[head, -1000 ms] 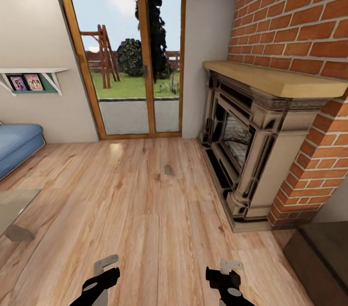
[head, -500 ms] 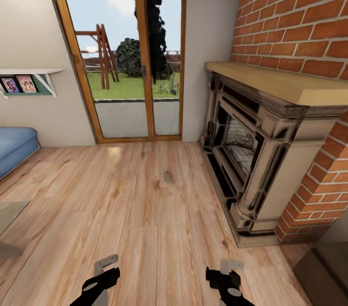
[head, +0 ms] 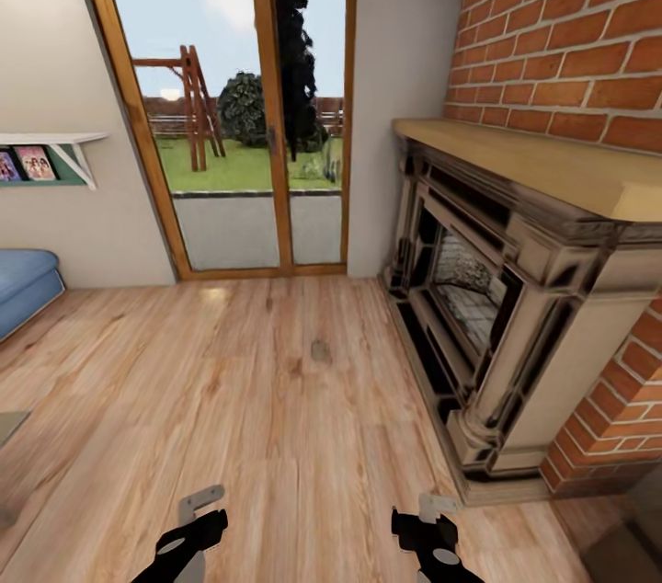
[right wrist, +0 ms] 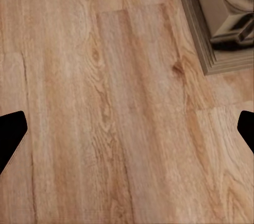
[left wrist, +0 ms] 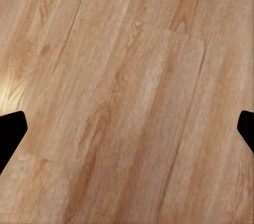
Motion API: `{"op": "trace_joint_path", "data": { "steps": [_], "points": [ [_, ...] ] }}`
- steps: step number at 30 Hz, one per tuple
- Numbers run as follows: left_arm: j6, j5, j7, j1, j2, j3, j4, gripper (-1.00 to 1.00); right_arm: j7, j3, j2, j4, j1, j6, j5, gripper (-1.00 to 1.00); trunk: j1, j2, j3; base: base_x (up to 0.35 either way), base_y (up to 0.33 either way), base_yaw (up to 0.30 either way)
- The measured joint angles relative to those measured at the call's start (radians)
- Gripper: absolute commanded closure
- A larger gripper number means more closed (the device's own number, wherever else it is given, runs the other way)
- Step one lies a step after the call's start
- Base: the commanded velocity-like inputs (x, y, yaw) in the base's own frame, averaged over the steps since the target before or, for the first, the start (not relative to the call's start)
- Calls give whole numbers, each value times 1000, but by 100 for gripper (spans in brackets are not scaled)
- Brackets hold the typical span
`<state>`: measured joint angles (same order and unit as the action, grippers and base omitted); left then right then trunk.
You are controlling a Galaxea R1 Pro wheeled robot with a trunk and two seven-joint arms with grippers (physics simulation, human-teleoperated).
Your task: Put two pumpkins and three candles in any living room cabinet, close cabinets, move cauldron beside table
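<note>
We're looking across a stretch of pale wood floor (head: pixel 276 399) toward a glazed patio door (head: pixel 230 105) with an orange-brown frame, garden and a wooden climbing frame beyond the glass. On the robot's right stands a big ornate fireplace (head: pixel 496 289) with a light wooden mantel (head: pixel 552 162), set into a red brick wall (head: pixel 570 22). Over on the left, a white wall shelf (head: pixel 46 151) carries 2 small framed photos, and the corner of a blue sofa (head: pixel 23 284) pokes in below it. At the far left edge, low down, there's a sliver of greyish surface, too little to say what it is. At the bottom right corner, a dark brown patch, again too little to name.

Both arms are low and close to the body. The left claw (head: pixel 198 509) sits at the bottom of the head view, the right claw (head: pixel 432 514) beside it, well apart, both above bare floor. From the left wrist camera, the left claw's 2 dark fingertips (left wrist: pixel 11 131) sit at opposite edges, spread wide, nothing between them but floorboards. Same story on the right wrist camera: fingertips (right wrist: pixel 11 131) wide apart, empty, with the stepped base of the fireplace in one corner.

Pumpkins, candles, cauldron: none to place from these pictures.
</note>
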<state>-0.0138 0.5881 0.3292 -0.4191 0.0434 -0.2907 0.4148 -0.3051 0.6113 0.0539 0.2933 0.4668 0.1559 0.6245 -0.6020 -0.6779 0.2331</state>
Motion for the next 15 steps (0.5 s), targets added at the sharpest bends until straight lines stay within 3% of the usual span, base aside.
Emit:
{"op": "trace_joint_path", "data": {
  "steps": [11, 15],
  "points": [
    [-1, -5, 0, 0, -1, -3, 1, -100, 0, 0, 0, 5, 0, 0, 0, -100, 0, 0, 0, 308, 86, 0],
    [-20, -6, 1, 1, -1, -5, 2, -100, 0, 0, 0, 3, 0, 0, 0, -100, -1, 0, 0, 110, 5, 0]
  ]
}}
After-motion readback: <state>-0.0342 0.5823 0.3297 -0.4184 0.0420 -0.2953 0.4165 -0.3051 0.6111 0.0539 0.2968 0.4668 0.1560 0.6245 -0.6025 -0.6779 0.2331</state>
